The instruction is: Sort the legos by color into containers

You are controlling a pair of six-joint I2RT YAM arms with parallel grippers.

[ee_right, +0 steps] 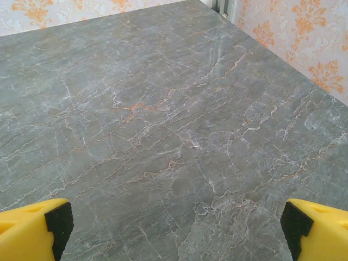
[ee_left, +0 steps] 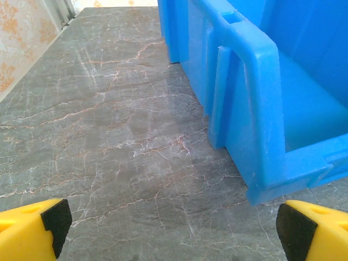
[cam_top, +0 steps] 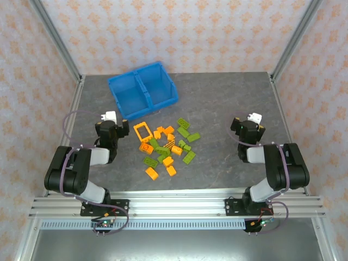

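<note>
With both jaws wide open and empty, and the legos [cam_top: 161, 149] lying mixed on the bench [cam_top: 228, 92] near the blue bin [cam_top: 126, 93], it is best to grab 1 loose outer brick first.

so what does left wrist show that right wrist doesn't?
Left wrist, not right: the blue bin, its corner and ribbed wall close on the right, and the table running to its left edge under the wallpaper. Right wrist, not left: the table's right edge and far right corner. Both: bare gray marble surface, and yellow black-padded jaws spread wide with nothing between them.
</note>
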